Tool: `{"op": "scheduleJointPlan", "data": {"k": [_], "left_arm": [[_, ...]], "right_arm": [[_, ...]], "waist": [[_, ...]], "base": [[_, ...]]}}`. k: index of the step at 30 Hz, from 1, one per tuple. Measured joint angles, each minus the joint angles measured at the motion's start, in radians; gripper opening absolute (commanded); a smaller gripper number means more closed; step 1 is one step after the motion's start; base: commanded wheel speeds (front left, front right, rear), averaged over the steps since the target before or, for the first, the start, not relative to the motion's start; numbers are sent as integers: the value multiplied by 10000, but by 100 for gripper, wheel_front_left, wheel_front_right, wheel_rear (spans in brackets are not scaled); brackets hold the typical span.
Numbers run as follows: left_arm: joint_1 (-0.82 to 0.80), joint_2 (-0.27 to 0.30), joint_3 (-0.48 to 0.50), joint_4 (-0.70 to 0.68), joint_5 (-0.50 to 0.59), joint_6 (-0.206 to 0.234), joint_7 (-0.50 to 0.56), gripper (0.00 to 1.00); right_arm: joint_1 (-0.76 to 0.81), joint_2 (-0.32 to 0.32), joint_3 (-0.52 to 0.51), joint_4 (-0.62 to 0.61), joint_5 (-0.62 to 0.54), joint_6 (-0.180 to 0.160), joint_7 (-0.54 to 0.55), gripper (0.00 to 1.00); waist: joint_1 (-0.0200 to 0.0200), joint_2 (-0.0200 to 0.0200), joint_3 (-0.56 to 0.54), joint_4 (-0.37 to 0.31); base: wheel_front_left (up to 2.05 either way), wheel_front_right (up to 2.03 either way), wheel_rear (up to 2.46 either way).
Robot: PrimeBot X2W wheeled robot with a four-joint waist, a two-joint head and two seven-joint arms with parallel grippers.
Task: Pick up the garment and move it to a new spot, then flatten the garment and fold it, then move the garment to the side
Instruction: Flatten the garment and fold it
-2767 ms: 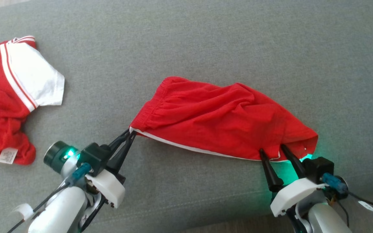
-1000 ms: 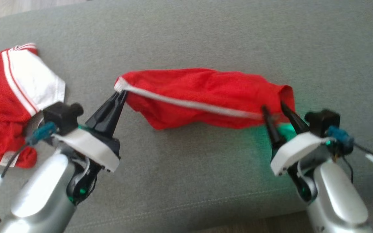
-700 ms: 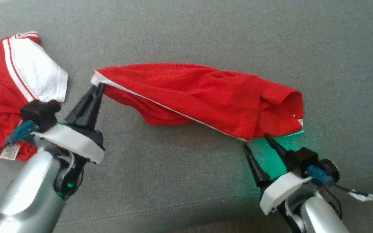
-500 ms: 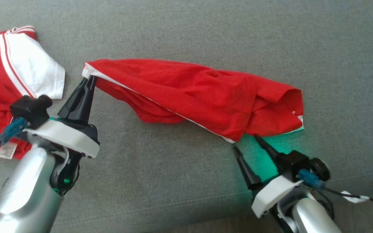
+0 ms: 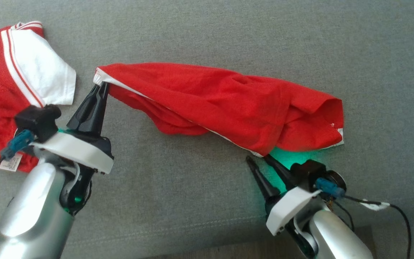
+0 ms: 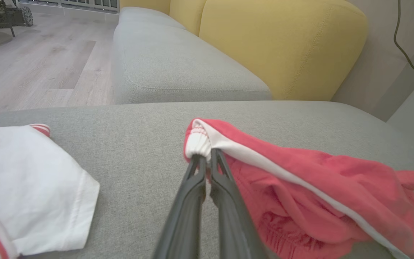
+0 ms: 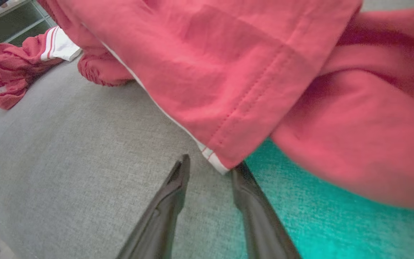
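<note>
Red shorts lie on the grey sofa cushion, about mid-cushion. Their long axis runs left to right in the head view, sloping a bit toward the robot on the right. The gathered waistband end points to the robot's left and the open leg hems to its right. A white side stripe runs along the near edge.

Left end effector is pinched tight on the white waistband corner, with that corner lifted a little and the cloth sagging behind it; the left wrist view shows the same grip on the shorts.

Right end effector has its fingers spread moderately and holds nothing. Its tips are at the lower hem corner of the shorts, which is unclamped. Green glow on the cushion under that hem.

A red-and-white jersey lies crumpled at far left, apart from the shorts.
</note>
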Motion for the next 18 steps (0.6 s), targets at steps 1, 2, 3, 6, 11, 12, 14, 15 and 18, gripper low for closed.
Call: {"op": "scheduleJointPlan", "data": {"k": [1, 2, 3, 6, 11, 12, 14, 15, 18], "left_arm": [[0, -15, 12, 12, 2, 0, 0, 0], [-3, -29, 19, 19, 2, 0, 0, 0], [-2, -42, 19, 31, 2, -2, 0, 0], [-2, -79, 19, 79, 61, -2, 0, 0], [3, -38, -12, -94, 52, -2, 0, 0], [4, 8, -54, -240, -65, -2, 0, 0], [1, 138, -169, -583, -360, -2, 0, 0], [-2, 251, -318, -731, -497, -2, 2, 0], [-60, 483, -637, -1200, -1012, -2, 102, 0]], "right_arm": [[-101, 0, 75, 138, 75, 0, -6, 34], [-208, -13, 163, 263, 75, 0, -44, 13], [-288, -15, 194, 359, 82, 0, -109, 0], [-410, -23, 257, 545, 79, 0, -182, 0], [-325, -23, -247, -309, 399, 0, -184, 0], [-325, -23, -433, -780, 642, 0, -192, 0], [-331, -23, -800, -1833, 1060, 0, -249, 0], [-333, -19, -993, -2307, 1041, 0, -272, 0], [-377, -21, -1597, -3498, 1068, 0, -242, 0]], "waist": [[0, 0, 3, 5], [0, 0, 4, 13], [0, 0, 3, 20], [0, 0, -39, 32], [0, 0, -268, -18], [0, 0, -336, -40], [0, 0, -486, -104], [0, 0, -570, -142], [0, 0, -834, -253]], "base": [[0, 0, 0], [0, 0, 0], [0, 0, 0], [0, 0, 0], [0, 0, 0], [0, 0, 0], [0, 0, 0], [0, 0, 0], [0, 0, 0]]}}
